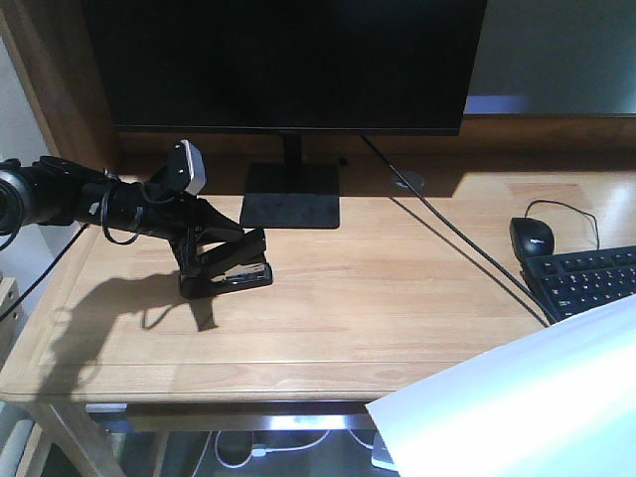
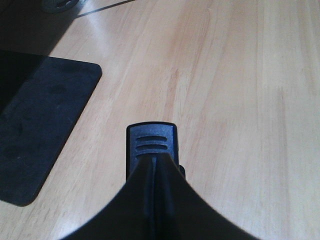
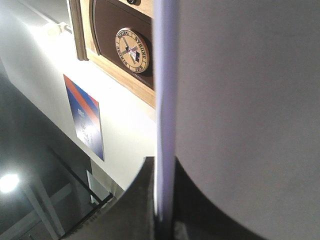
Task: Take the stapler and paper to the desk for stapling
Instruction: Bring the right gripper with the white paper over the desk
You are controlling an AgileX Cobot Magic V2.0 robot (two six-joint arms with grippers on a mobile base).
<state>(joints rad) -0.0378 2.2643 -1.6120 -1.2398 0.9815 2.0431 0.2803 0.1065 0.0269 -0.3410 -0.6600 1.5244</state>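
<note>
Black stapler (image 1: 235, 274) clamped in left tool (image 1: 223, 248) on desk (image 1: 397, 288); right tool (image 3: 162, 220) pinches paper (image 1: 527, 407).

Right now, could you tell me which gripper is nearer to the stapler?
Left. The left gripper is clamped on the stapler on the left of the desk; the right gripper holds the paper beyond the front right corner.

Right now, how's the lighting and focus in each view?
Front view: hard light, the shadow of the left gripper and small black stapler falls leftward on the light wooden desk; the white paper sheet is blown out. Left wrist view: sharp. Right wrist view: paper edge blurred.
</note>
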